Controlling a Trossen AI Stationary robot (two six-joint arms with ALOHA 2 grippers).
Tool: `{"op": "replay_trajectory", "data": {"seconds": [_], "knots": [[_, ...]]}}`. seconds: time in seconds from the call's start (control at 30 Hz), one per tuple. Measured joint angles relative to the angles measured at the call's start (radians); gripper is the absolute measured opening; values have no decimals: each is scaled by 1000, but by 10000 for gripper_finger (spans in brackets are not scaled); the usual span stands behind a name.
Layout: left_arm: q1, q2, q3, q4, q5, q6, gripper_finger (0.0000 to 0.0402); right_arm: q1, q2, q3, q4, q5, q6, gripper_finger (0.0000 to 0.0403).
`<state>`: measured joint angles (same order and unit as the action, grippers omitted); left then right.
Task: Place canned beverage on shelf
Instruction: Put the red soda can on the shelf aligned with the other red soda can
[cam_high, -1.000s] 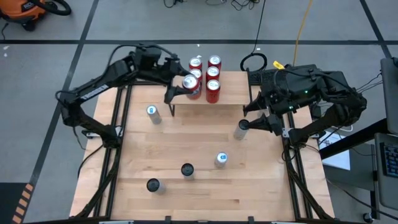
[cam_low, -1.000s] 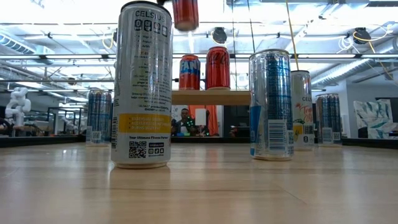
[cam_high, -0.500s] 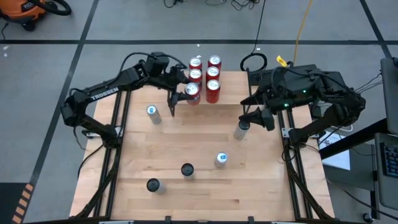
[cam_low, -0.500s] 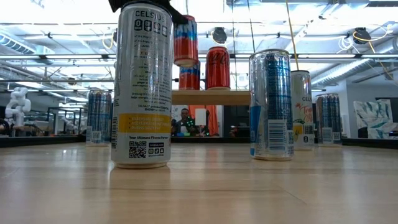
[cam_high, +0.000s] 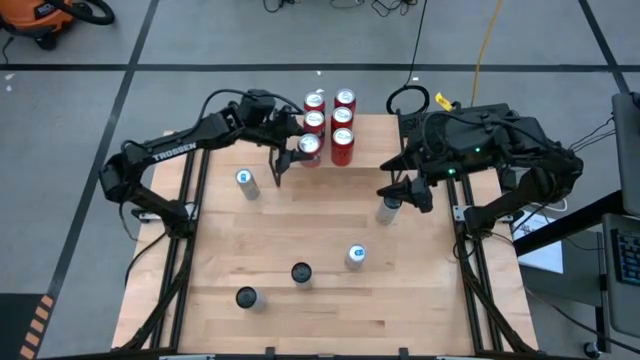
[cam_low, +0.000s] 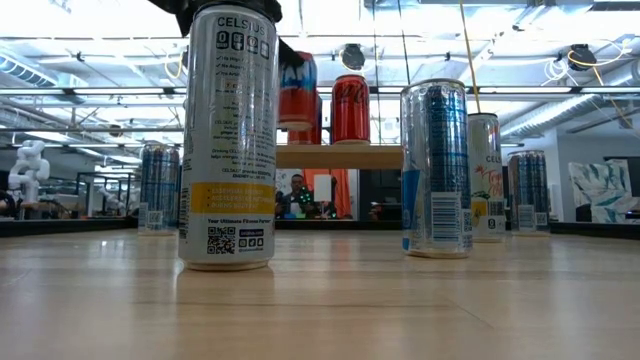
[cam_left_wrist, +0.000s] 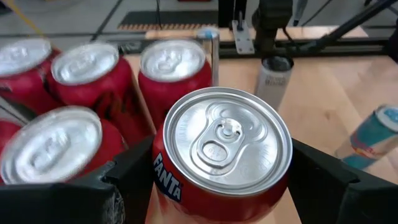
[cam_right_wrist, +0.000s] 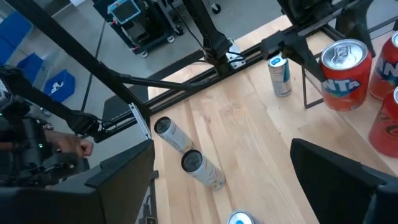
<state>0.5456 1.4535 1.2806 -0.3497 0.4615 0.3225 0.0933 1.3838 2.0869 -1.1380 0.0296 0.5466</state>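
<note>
My left gripper (cam_left_wrist: 224, 193) is shut on an orange Fanta can (cam_left_wrist: 221, 149), over the near left corner of the shelf (cam_low: 340, 156) at the table's far middle. In the low view the can (cam_low: 298, 90) shows its bottom a little above the shelf top. Several red cans (cam_high: 342, 116) stand upright on the shelf beside and behind it. My right gripper (cam_right_wrist: 224, 186) hangs open at the table's right side, above and beside a slim silver can (cam_high: 388, 208), with nothing between its fingers. My left gripper pinches the Fanta can's side wall (cam_left_wrist: 163, 180) between its two fingers (cam_left_wrist: 127, 186), one on each opposite side, below the top rim. The fingers come from the table's far left, slanting down. The can stays upright, lid up, lifted clear of the table.
Slim cans stand upright on the table: one at the left (cam_high: 244, 182), three toward the near side (cam_high: 356, 256), (cam_high: 301, 273), (cam_high: 246, 297). In the low view a tall Celsius can (cam_low: 229, 140) stands close in front. A person's hand (cam_right_wrist: 68, 146) shows beyond the table.
My left gripper has come down and a little toward the table's near edge with the Fanta can, which stays upright and has sunk from well above the shelf to just over its near left corner. My right gripper has swung slightly toward the table's left.
</note>
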Motion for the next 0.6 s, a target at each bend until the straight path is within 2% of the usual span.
{"op": "replay_trajectory", "data": {"seconds": [0.23, 0.6], "knots": [[3, 13, -35, 55, -46, -23, 286, 0, 1, 0, 1, 0, -9, 352], [3, 16, -41, 57, -59, -25, 286, 0, 1, 0, 6, 0, -10, 352]]}}
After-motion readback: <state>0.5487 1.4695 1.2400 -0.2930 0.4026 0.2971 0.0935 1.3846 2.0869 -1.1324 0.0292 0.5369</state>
